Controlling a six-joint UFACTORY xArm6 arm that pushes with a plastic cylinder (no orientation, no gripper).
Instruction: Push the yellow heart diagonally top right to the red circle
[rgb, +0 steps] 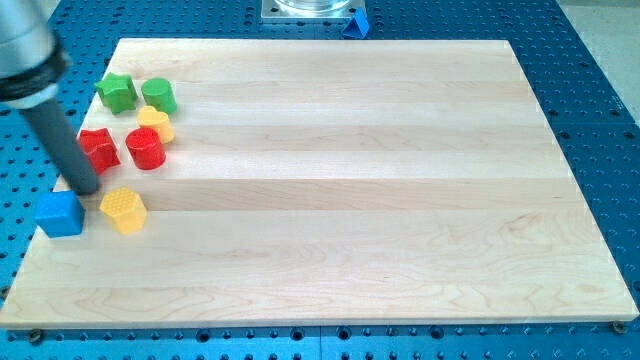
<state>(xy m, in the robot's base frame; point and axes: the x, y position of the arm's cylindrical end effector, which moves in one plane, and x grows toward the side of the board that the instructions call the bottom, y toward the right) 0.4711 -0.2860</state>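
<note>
My tip (87, 190) sits at the frame's left edge, just above the blue block (59, 214); no jaws here, just a bare rod holding nothing. The yellow heart (124, 209) lies above-right of it, as does the red circle (145, 148). Best swing below-left of the heart, then push diagonally, clear of the red block (99, 149)

The board (330, 180) is pale wood, smooth, with soft grain stripes. Under it, the blue table (590, 60) looks like metal full of little holes. The red circle (145, 148) looks like smooth plastic.
</note>
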